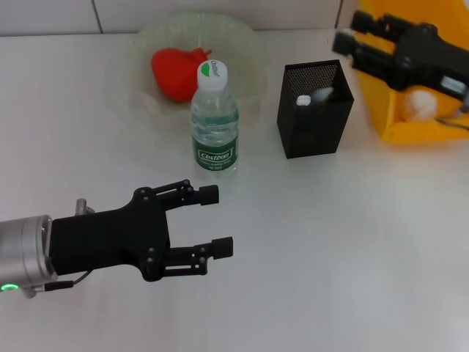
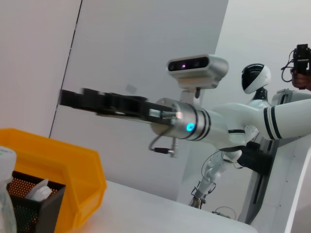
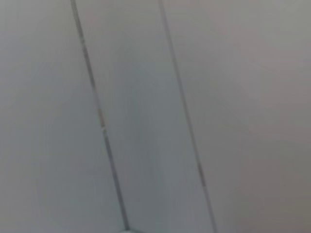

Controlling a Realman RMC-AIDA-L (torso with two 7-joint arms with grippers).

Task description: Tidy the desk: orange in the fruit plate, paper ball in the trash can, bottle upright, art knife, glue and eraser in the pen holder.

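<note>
The bottle (image 1: 215,121) stands upright near the middle of the table, white cap up. Behind it the clear fruit plate (image 1: 245,44) holds the reddish orange (image 1: 174,72). The black mesh pen holder (image 1: 315,121) stands to the right with white things (image 1: 311,97) inside; I cannot tell art knife, glue and eraser apart. A paper ball (image 1: 422,105) lies in the yellow trash can (image 1: 396,128). My left gripper (image 1: 216,221) hovers open and empty in front of the bottle. My right gripper (image 1: 353,37) is open above the trash can's left edge.
The left wrist view shows the right arm's gripper (image 2: 73,98) over the yellow trash can (image 2: 63,162), the pen holder (image 2: 26,208) and, farther off, another robot (image 2: 255,80). The right wrist view shows only a panelled wall.
</note>
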